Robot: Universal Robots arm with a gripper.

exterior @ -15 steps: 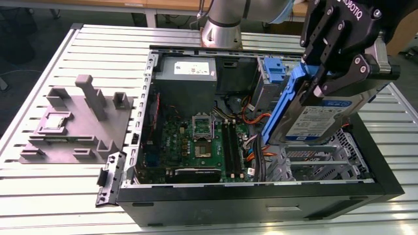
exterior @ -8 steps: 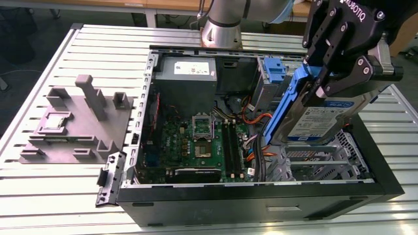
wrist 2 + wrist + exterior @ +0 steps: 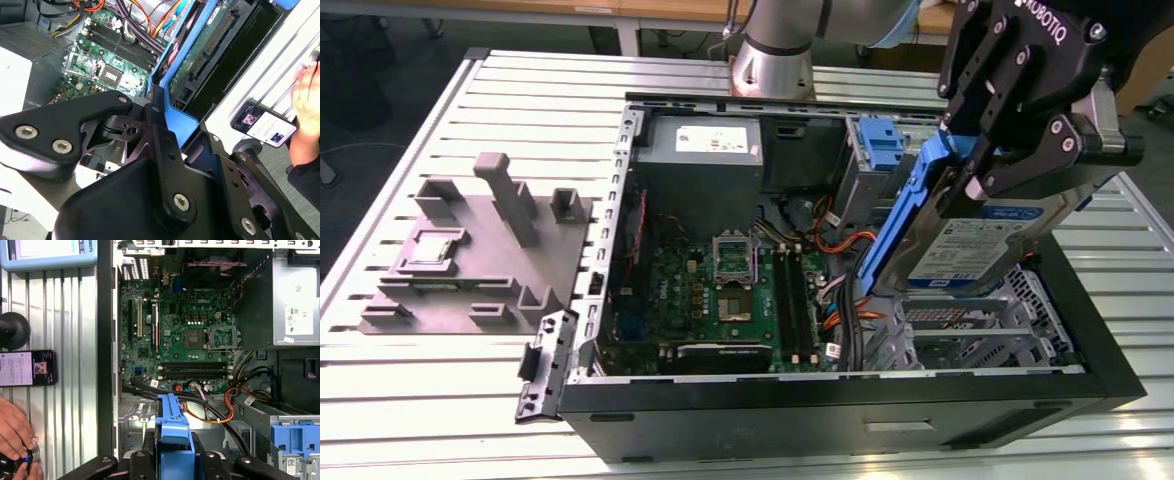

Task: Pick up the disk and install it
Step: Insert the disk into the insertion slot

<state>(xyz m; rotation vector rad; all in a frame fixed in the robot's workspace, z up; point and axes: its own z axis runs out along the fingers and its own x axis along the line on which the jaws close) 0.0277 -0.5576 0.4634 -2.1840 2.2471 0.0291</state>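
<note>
- The claw (image 3: 1014,165) is clamped narrow on the disk (image 3: 970,245), gripping its blue-framed upper end. The disk is off the bench (image 3: 440,400), held in the air over the open computer case (image 3: 854,385).
- In the exterior view the disk hangs from the claw toward 7 o'clock. Its long axis runs steeply, 1 to 7 o'clock, with the label face showing.
- The drive cage (image 3: 967,325) lies at 6 o'clock from the disk's low end, close by. Whether they touch I cannot tell.
- My reading: picked up, not yet seated.
</note>
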